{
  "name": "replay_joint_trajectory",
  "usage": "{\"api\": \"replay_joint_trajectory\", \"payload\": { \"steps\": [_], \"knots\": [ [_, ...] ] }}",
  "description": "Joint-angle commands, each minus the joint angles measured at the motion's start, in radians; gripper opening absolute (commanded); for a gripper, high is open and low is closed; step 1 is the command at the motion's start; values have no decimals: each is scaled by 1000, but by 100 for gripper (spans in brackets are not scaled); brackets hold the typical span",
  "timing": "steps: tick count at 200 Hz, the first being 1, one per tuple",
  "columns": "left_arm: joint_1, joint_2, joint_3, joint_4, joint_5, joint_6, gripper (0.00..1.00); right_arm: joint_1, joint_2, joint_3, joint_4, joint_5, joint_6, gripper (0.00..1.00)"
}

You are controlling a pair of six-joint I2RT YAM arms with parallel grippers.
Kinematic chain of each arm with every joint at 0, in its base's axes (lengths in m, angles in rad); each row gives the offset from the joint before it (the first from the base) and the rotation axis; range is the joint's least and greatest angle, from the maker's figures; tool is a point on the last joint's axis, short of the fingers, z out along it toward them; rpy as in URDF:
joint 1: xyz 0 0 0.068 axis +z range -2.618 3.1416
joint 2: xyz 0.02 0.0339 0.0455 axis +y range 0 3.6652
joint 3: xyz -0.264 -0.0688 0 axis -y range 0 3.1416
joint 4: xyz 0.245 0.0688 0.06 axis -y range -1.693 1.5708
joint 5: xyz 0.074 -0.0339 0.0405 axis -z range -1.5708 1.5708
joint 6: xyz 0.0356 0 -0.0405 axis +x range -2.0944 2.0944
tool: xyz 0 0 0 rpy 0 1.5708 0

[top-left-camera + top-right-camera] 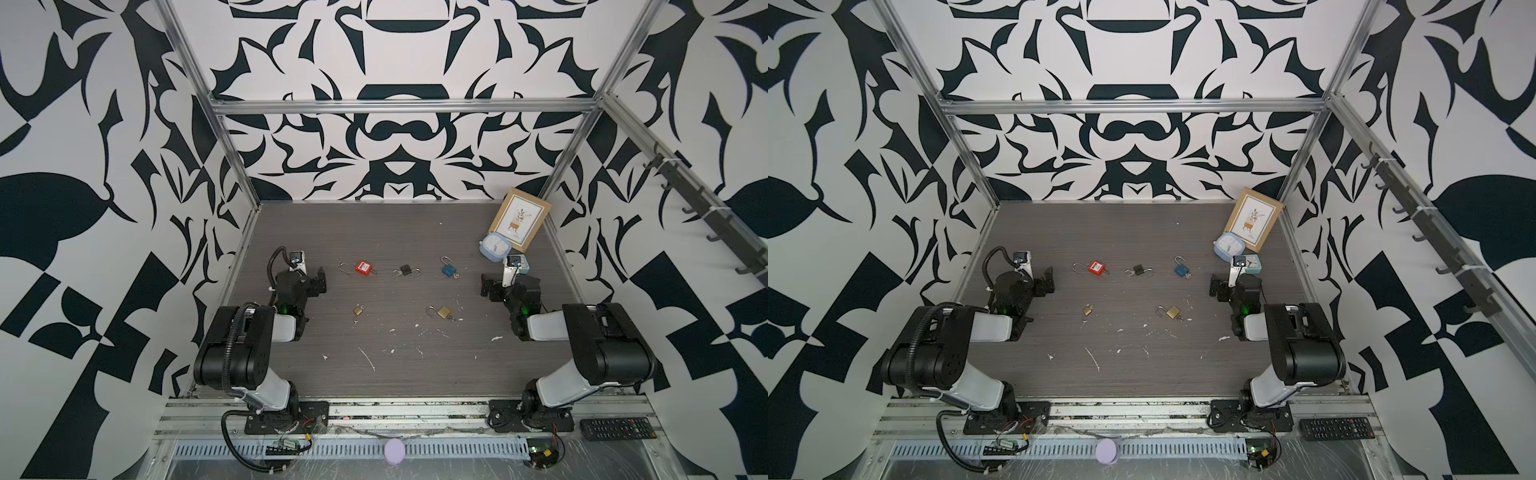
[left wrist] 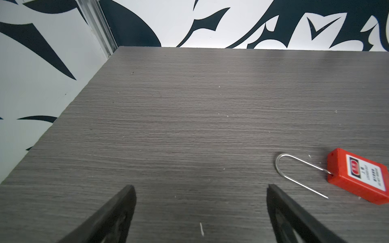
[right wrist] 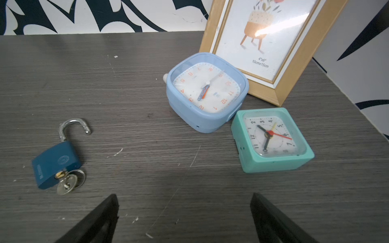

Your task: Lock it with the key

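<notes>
Right wrist view: blue padlock (image 3: 55, 162) holds its key (image 3: 65, 185).

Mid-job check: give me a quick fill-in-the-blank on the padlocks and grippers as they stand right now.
The table holds ___ padlocks in all.
The blue padlock lies with its shackle ___.
The padlock lying nearest the left gripper is ___ in colour.
The right gripper holds ___.
Missing words: five; open; red; nothing.
</notes>
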Motion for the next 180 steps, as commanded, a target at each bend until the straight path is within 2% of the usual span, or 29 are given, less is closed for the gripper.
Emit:
{"api": "replay_joint_trajectory", "payload": {
  "steps": [1,180],
  "knots": [
    [-3,0,-9,26,-7,3,99,6,-14,11,30,8,-7,99],
    [-3,12,14,-12,-3,13,99,6,-13,13,27,12,-7,99]
  ]
}}
